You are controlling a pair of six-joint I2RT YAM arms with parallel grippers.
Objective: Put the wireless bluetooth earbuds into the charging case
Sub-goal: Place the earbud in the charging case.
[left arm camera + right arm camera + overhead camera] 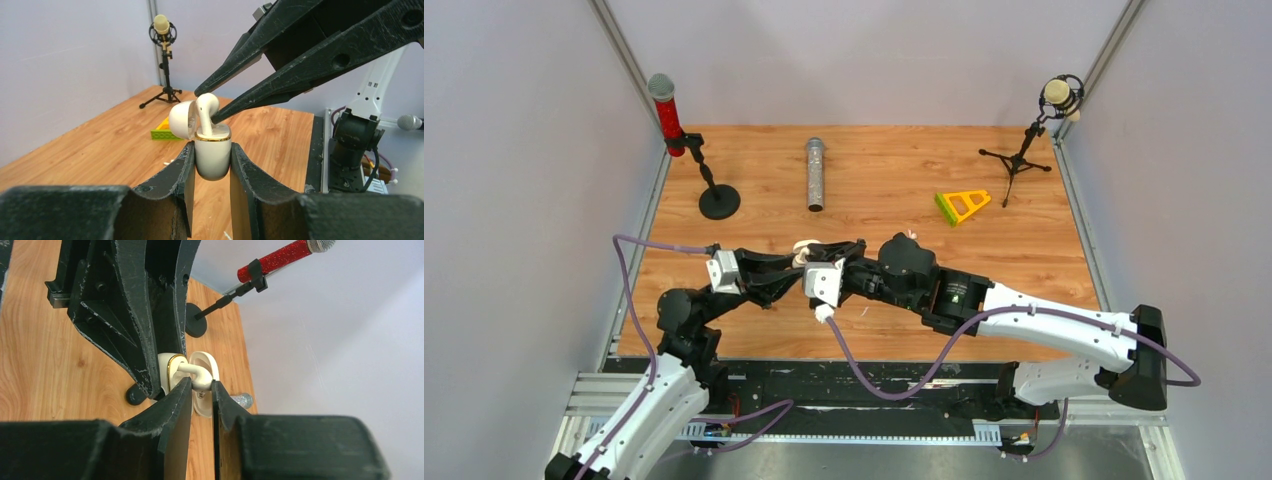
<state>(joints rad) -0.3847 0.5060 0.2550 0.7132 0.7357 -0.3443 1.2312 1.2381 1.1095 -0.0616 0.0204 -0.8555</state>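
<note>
- In the left wrist view, the lower end of the earbud (pixel 206 104) stem is hidden inside the mouth of the charging case (pixel 212 131).
- The sides of the case are covered by the fingers of the left tool (pixel 212 146).
- From above, both wrists cover all of the case but a pale sliver, and the earbud cannot be made out.
- In the right wrist view, the silver microphone (pixel 243 400) is mostly hidden behind the charging case and the fingertips.
- The head of the red microphone (pixel 280 259) is cut off by the top edge.

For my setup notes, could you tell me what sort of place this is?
Probably a lab robot test booth, not a home: a wooden tabletop boxed in by plain grey panels, the left arm and right arm bolted at its near edge, and a red microphone on a stand as a prop.
</note>
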